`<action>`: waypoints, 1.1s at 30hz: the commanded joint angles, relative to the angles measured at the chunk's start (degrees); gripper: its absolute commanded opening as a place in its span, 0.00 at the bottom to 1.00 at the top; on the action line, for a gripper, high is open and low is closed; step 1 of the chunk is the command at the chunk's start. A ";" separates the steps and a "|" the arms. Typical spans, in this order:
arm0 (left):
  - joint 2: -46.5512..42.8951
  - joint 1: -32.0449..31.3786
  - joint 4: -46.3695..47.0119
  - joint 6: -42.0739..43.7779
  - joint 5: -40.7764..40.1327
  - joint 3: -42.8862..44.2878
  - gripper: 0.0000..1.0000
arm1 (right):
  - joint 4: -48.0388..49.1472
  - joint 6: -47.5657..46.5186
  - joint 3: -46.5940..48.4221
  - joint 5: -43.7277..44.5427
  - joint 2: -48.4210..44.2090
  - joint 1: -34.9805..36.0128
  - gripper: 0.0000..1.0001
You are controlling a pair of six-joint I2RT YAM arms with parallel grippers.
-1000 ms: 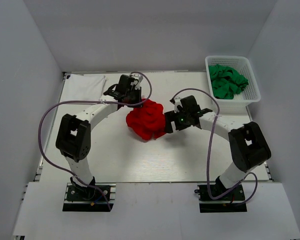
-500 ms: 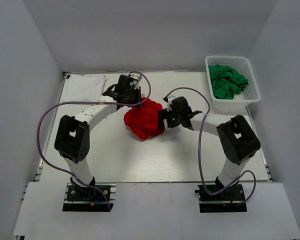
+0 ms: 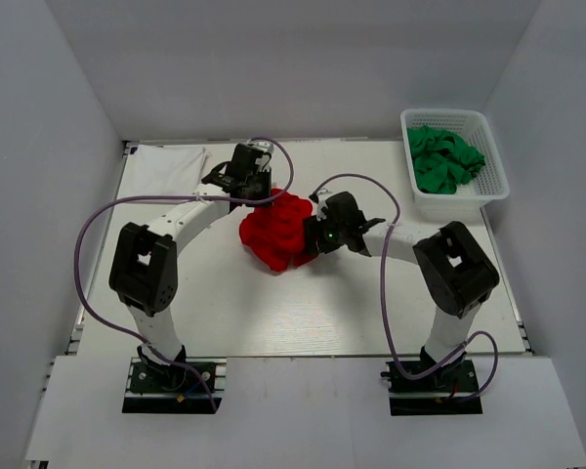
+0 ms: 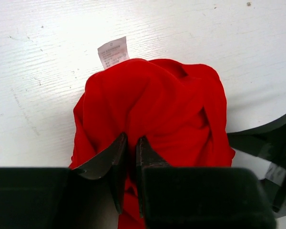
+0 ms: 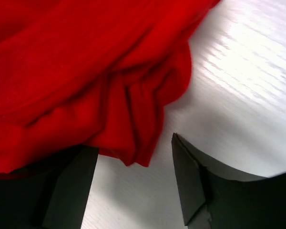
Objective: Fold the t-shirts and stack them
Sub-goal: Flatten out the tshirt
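Red shirt: crumpled bright red cloth t-shirt [image 3: 278, 230], a lump well left of the white plastic lattice basket [image 3: 459, 200]
Left claw [image 4: 132, 157]: nearly pressed together, pinching a red fold on the lump's side away from the basket
Right claw [image 5: 133, 176]: spread, red hem between its fingers, on the basket-facing side
Green shirts: bunched green cloth t-shirts [image 3: 444, 161] inside the basket
White shirt: folded white cloth t-shirt [image 3: 166, 166], far left of the basket

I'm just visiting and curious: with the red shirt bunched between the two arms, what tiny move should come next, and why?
Probably close the right tool on the red t-shirt: its jaws stand open on either side of a fold at the cloth's edge, while the left tool pinches the other side.
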 commanded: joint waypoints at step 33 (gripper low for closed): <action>-25.16 0.79 5.76 4.58 -18.75 2.20 0.05 | -3.92 -8.56 10.39 46.86 -36.57 -10.35 0.00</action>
